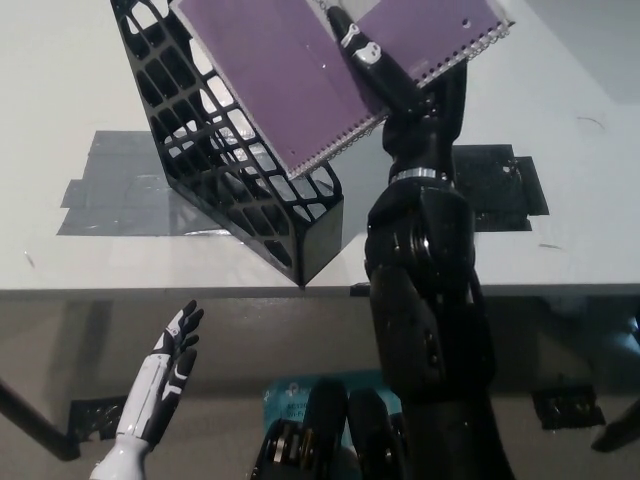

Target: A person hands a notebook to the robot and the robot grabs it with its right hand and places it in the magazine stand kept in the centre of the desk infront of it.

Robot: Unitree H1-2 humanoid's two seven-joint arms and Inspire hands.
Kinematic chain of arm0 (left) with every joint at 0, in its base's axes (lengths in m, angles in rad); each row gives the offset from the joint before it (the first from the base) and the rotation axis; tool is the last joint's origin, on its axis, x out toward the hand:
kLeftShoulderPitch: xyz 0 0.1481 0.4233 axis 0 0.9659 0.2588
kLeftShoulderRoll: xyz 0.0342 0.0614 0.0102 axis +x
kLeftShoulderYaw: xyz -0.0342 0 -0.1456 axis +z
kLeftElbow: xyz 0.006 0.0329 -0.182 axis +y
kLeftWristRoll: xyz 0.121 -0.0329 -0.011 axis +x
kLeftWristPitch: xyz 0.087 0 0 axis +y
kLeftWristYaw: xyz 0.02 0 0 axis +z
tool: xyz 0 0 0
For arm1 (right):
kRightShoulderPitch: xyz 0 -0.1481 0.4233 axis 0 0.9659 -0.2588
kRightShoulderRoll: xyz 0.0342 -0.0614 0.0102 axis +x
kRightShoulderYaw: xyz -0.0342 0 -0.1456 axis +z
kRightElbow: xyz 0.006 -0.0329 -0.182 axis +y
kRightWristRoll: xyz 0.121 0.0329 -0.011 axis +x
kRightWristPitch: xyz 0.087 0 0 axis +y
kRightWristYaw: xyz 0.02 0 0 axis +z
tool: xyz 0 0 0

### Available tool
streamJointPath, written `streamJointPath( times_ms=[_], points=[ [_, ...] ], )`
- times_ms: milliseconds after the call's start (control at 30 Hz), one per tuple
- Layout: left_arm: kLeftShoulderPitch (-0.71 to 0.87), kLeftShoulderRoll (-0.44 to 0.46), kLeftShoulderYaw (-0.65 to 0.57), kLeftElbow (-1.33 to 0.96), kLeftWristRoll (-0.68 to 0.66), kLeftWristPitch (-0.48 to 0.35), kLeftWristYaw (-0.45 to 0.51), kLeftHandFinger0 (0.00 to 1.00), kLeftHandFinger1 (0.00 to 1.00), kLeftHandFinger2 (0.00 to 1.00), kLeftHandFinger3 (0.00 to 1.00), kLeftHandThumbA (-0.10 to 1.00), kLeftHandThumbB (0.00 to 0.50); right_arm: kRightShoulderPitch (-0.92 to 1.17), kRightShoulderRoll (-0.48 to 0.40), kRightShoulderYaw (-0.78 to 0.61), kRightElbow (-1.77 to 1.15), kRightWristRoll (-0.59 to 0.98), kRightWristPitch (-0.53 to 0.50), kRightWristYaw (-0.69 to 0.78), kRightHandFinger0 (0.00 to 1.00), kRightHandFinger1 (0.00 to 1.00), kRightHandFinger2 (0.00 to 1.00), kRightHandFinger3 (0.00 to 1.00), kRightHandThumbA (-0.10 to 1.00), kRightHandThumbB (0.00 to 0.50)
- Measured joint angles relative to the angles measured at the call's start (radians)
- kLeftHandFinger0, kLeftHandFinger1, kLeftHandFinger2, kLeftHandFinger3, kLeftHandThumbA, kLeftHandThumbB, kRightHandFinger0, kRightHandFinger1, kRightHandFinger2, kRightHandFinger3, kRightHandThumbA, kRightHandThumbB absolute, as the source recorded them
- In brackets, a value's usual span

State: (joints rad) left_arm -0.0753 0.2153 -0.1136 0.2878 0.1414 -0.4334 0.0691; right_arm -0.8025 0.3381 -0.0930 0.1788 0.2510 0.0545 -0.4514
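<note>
Left hand: white; rests at the lower left, below the near edge of the desk; fingers spread and extended; holds nothing.
Desk: pale surface; the near edge runs across the middle of the view.
Tape patches: dark grey patches on the desk, to the left of the stand base and partly under it; a black patch lies to the right of the black forearm.
Right arm: black; rises from the bottom right over the near desk edge toward the top centre.
Right hand: black; fingers clamped on the notebook, with one finger laid across the purple cover.
Notebook: purple, spiral-bound; the wire binding runs along the lower edge nearest the fingers; held tilted; its left part overlaps the upper part of the stand.
Magazine stand: black lattice; stands on the desk to the left of the fingers. The notebook is not yet inside the slot.
</note>
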Motion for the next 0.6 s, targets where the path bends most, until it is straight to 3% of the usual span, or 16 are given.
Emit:
streamJointPath(
  times_ms=[133,333,400,467,600],
  points=[
    [-0.001,0.000,-0.001,0.000,-0.003,0.000,0.000,0.98,1.00,1.00,1.00,1.00,0.486,-0.001,0.000,0.014,0.032,0.002,-0.021,-0.012,0.00,0.00,0.00,0.05,0.84,0.000],
    [-0.012,0.005,-0.008,0.000,-0.004,0.000,0.000,0.98,1.00,1.00,1.00,1.00,0.485,-0.001,0.000,0.044,0.061,0.004,-0.041,-0.023,0.00,0.00,0.00,0.04,0.89,0.000],
    [-0.012,0.008,-0.011,0.000,-0.004,0.000,0.000,0.98,1.00,1.00,1.00,1.00,0.487,-0.001,0.000,0.061,0.069,0.003,-0.043,-0.029,0.00,0.00,0.00,0.06,0.90,0.000],
    [-0.012,0.010,-0.012,0.000,-0.004,0.000,0.000,0.98,1.00,1.00,1.00,1.00,0.486,-0.001,0.000,0.068,0.072,0.002,-0.043,-0.030,0.00,0.00,0.01,0.15,0.90,0.000],
    [-0.013,0.014,-0.014,0.000,-0.004,0.000,0.000,0.98,1.00,1.00,1.00,1.00,0.487,-0.001,0.000,0.079,0.092,-0.011,-0.055,-0.030,0.00,0.00,0.00,0.14,0.97,0.000]
  ],
)
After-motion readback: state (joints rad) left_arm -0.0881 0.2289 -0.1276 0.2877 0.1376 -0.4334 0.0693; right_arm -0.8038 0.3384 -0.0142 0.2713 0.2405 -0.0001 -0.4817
